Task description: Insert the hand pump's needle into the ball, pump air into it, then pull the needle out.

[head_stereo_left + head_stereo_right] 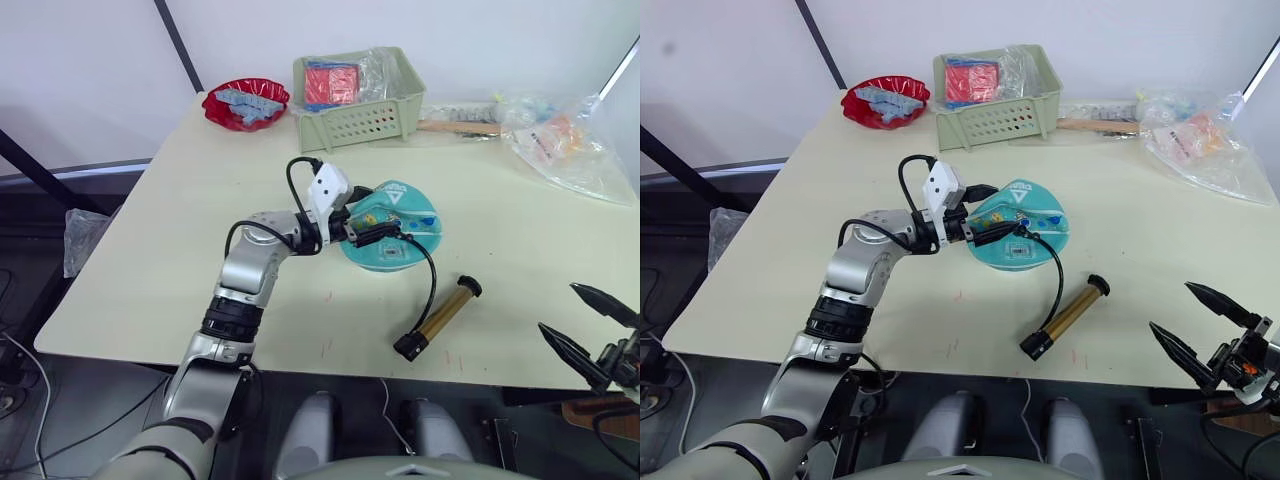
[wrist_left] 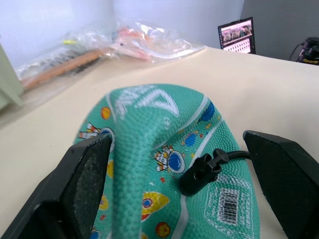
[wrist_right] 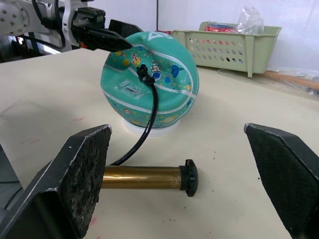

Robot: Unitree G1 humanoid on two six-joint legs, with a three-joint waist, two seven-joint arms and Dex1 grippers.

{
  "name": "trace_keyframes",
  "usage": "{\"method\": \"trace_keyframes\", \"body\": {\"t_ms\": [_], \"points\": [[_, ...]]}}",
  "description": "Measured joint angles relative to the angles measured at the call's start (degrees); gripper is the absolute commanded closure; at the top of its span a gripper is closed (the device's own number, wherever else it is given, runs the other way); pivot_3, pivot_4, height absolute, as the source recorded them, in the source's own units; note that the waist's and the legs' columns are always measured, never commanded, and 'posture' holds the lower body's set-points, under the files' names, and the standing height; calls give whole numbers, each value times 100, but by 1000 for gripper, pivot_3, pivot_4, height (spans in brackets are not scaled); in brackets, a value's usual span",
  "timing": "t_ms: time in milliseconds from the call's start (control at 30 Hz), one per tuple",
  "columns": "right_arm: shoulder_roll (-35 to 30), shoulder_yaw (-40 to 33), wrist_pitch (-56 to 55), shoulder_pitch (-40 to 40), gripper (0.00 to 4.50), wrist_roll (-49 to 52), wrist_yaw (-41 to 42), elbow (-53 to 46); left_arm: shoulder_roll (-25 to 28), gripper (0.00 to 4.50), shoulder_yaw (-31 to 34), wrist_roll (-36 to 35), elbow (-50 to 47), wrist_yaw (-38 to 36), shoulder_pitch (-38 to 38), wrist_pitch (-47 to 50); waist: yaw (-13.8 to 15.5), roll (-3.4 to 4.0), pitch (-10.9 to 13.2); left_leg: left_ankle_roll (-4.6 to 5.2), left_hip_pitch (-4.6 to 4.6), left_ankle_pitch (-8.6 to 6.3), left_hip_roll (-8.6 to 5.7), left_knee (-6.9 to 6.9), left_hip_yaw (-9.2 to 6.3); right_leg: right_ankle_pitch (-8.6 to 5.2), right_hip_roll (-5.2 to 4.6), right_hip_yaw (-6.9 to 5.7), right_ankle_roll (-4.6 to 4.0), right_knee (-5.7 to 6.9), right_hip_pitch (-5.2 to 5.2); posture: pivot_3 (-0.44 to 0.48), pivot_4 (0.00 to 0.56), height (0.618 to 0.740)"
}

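- Centre of the head view: the ball (image 1: pixel 392 238) sits on the counter (image 1: pixel 180 260), teal with cartoon prints, resting on a small white ring (image 3: pixel 149 130) (seen from the right wrist camera).
- Left gripper (image 1: pixel 375 225) is right at the ball, its fingers (image 2: pixel 82 177) spread apart on either side of it; whether they touch the rubber, I cannot tell.
- The needle (image 2: pixel 202 172) in its black fitting is seated in the ball's surface, just beside the white label patch (image 2: pixel 234 201).
- From that fitting the black hose (image 1: pixel 430 275) loops down toward lower right of the frame to the hand pump (image 1: pixel 440 315), lying flat on the counter, gold barrel angled, near the front edge and apart from the ball.
- Right gripper (image 1: pixel 590 330) hangs at the lower right corner, over the counter near its front edge, fingers (image 3: pixel 82 172) wide open and holding nothing.
- Top of the frame: a green basket (image 1: pixel 360 115), a red bowl (image 1: pixel 245 105) to its left, and plastic bags (image 1: pixel 560 140) at upper right.
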Motion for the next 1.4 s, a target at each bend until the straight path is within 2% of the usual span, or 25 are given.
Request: {"method": "trace_keyframes", "body": {"t_ms": [133, 267, 567, 800, 1000, 1233, 1400], "points": [[16, 64, -59, -41, 0, -2, -10, 17, 141, 32, 166, -142, -182, 1, 172, 11, -37, -1, 2, 0, 1, 0, 0, 0, 0, 1, 0, 2, 0, 1, 0, 0, 150, 738], [83, 212, -142, -137, 0, -5, -54, 112, 516, 32, 533, -400, -428, -78, 600, -91, -116, 0, 3, 0, 8, 0, 7, 0, -5, 1, 5, 14, -1, 6, -1, 0, 150, 738], [258, 393, -488, -1, 0, -28, 13, 248, 1315, 32, 1240, -633, -270, -423, 1856, -724, -87, -3, 9, 0, 21, 0, 11, 0, -2, 1, 4, 26, -3, 16, 0, 0, 150, 738], [321, 455, -732, 173, 0, -35, 18, 444, 1508, 32, 1538, -694, 74, -645, 2433, -1434, -99, -3, 9, 0, 33, 0, 13, 1, 15, -11, 3, 42, -24, 24, 2, 0, 150, 738], [253, 396, -988, 249, 0, -130, 63, 1170, 1679, 32, 1693, -688, 519, -858, 2875, -2004, -103, -14, 17, 0, 81, -1, 23, -1, 47, -15, 4, 73, -27, 52, 18, 0, 150, 738], [55, 208, -1177, 254, 0, -173, 156, 1608, 1933, 32, 1841, -694, 784, -1048, 3233, -2343, -108, -32, 28, 0, 112, -1, 44, -1, 96, -15, 1, 120, -24, 68, 15, 0, 150, 738], [-81, 204, -1236, 268, 0, -203, 231, 1735, 2090, 32, 2021, -736, 812, -1092, 3492, -2438, -110, -40, 32, 0, 101, -2, 48, -2, 117, -14, 0, 139, -26, 75, -10, 0, 150, 738]]}}
